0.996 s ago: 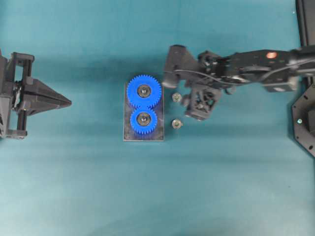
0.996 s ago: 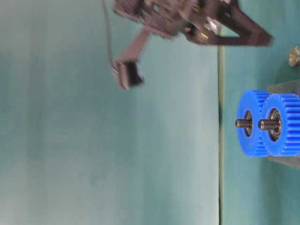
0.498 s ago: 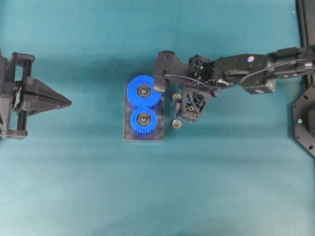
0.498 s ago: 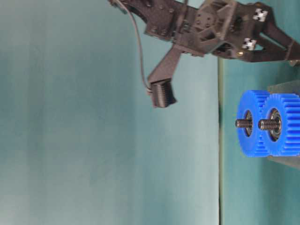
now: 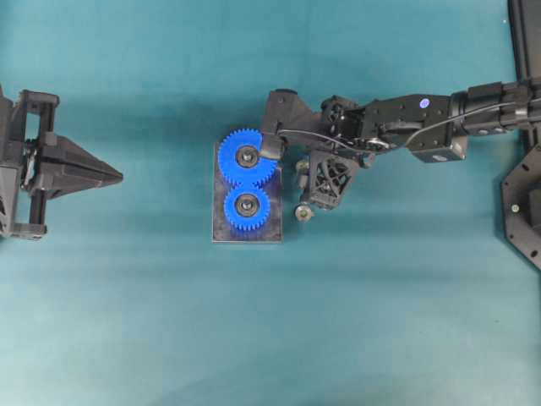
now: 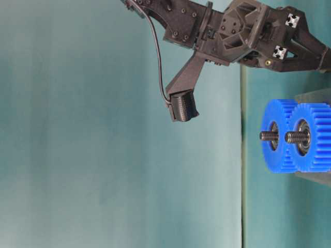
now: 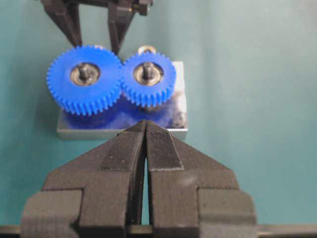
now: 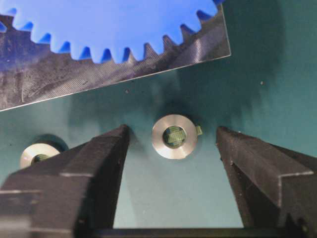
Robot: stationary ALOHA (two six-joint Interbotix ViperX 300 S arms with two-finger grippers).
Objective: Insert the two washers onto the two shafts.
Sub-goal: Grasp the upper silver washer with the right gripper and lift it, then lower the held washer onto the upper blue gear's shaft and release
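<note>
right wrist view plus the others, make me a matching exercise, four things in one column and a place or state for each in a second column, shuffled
Things:
1. left gripper
2. right gripper
3. washer
4. second washer

Places or states:
A. lying flat on the teal mat between two open fingers
B. shut, fingertips together, pointing at the gears
C. on the mat outside the left-hand finger, partly hidden by it
D. open, low over the mat beside the grey base plate

Pairs: 1-B, 2-D, 3-A, 4-C
</note>
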